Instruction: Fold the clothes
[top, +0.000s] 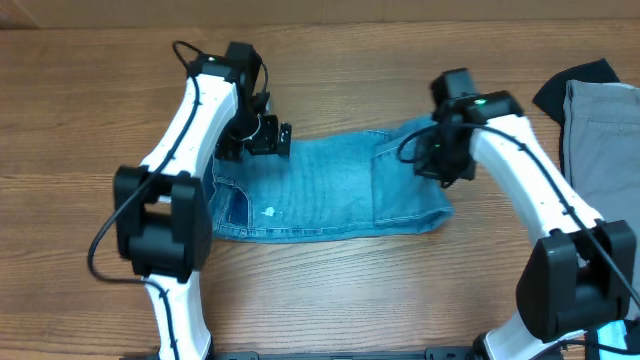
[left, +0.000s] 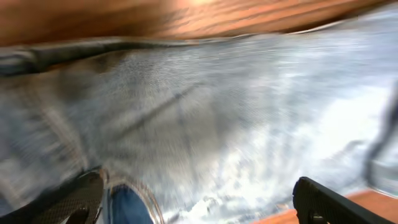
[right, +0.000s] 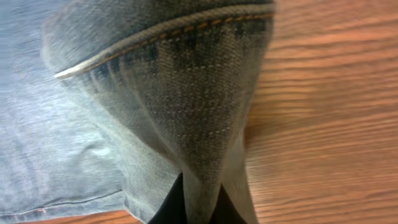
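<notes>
The clothes (top: 320, 190), light blue denim jeans with a small white mark (top: 268, 211), lie folded across the middle of the table. My left gripper (top: 266, 140) hovers over their upper left edge, open. In the left wrist view its two black fingers (left: 74, 200) stand wide apart over blurred denim (left: 217, 106), with nothing between them. My right gripper (top: 442, 160) is at the jeans' right end, shut on a raised fold of denim. In the right wrist view that seamed fold (right: 186, 93) narrows down into the gripper (right: 200, 208).
Plain grey trousers (top: 605, 130) lie at the right edge of the table, over a black garment (top: 575, 78). Bare wooden table (top: 330, 290) shows in front of and behind the jeans.
</notes>
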